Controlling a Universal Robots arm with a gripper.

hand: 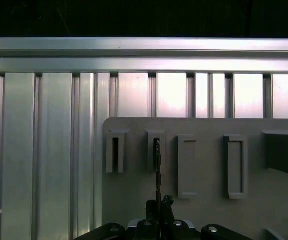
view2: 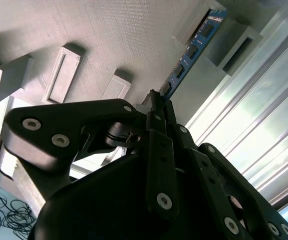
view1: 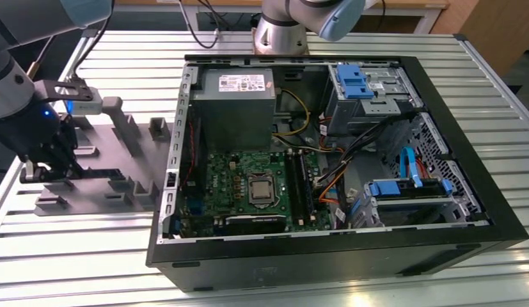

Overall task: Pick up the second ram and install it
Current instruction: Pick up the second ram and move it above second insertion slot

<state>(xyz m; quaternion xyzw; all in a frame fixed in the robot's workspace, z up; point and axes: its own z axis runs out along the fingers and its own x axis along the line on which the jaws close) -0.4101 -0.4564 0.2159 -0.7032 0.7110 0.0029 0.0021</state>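
The second ram (view2: 193,47) is a thin blue board with black chips. It is held on edge just above the grey fixture (view2: 108,40), its far end over a slotted block. In the first wrist view the second ram (hand: 157,170) shows edge-on, reaching over a slot of the fixture (hand: 204,210). My gripper (view2: 156,100) has its black fingers closed together on the stick's near end, as the gripper (hand: 159,205) also shows in the first wrist view. In the exterior view the gripper (view1: 44,171) is low over the fixture (view1: 119,137) at that view's left, with the ram (view1: 98,173) a dark strip beside it.
An open black computer case (view1: 469,211) lies at the exterior view's right with a green motherboard (view1: 238,185), grey power supply (view1: 234,96), cables and blue drive bays. Upright blocks (view1: 157,130) stand on the fixture. The slatted aluminium table (view1: 68,256) surrounds everything.
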